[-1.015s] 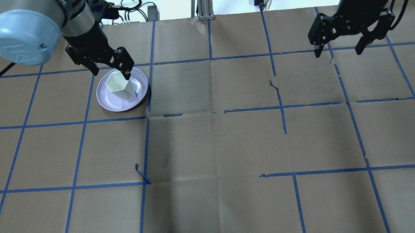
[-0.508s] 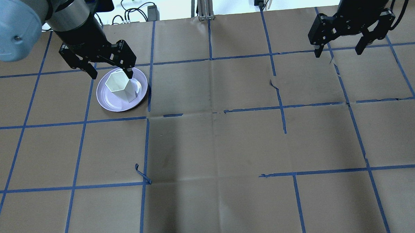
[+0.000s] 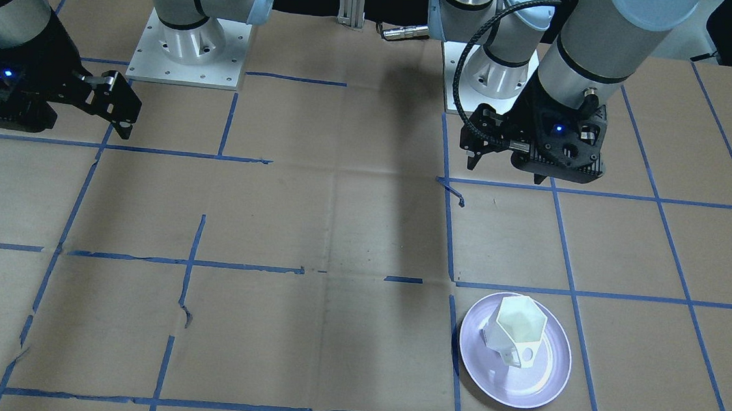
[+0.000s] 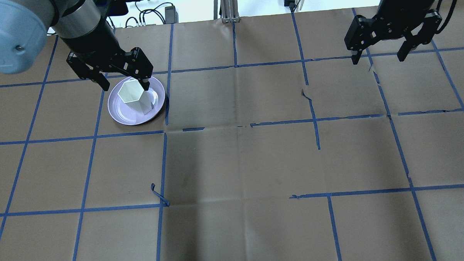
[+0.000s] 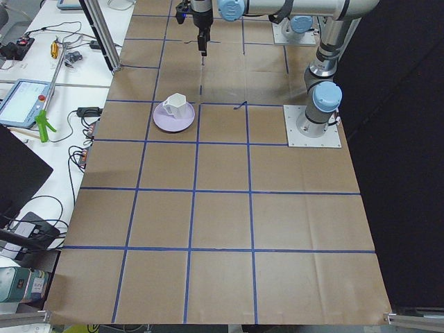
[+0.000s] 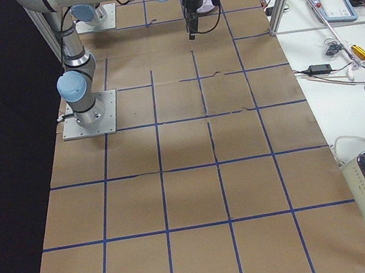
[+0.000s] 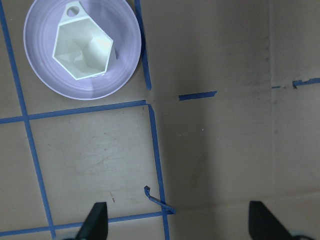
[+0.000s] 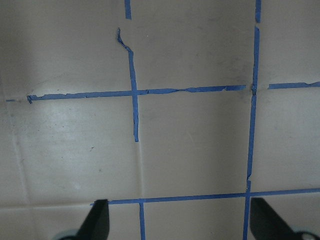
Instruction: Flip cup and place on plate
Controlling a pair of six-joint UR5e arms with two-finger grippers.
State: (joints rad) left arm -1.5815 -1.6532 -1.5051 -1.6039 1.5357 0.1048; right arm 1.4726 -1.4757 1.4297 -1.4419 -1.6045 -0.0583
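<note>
The white faceted cup (image 4: 130, 96) stands upright, mouth up, on the round lavender plate (image 4: 117, 115) at the far left of the table. Both also show in the front view, cup (image 3: 516, 328) on plate (image 3: 537, 390), and in the left wrist view, cup (image 7: 82, 47) on plate (image 7: 50, 85). My left gripper (image 4: 125, 87) is open and empty, raised above the table (image 3: 506, 171) just on the robot's side of the plate. My right gripper (image 4: 378, 59) is open and empty, high over the far right.
Brown paper with a blue tape grid covers the table (image 4: 241, 165). A loose curl of tape (image 4: 159, 195) sticks up left of centre. The paper is torn along a tape line (image 4: 310, 100). Side benches with cables and tools (image 5: 62, 62) flank the table.
My left arm has lifted and pulled back from the cup, with its fingers open. The cup stays upright on the plate. The right arm has not moved.
</note>
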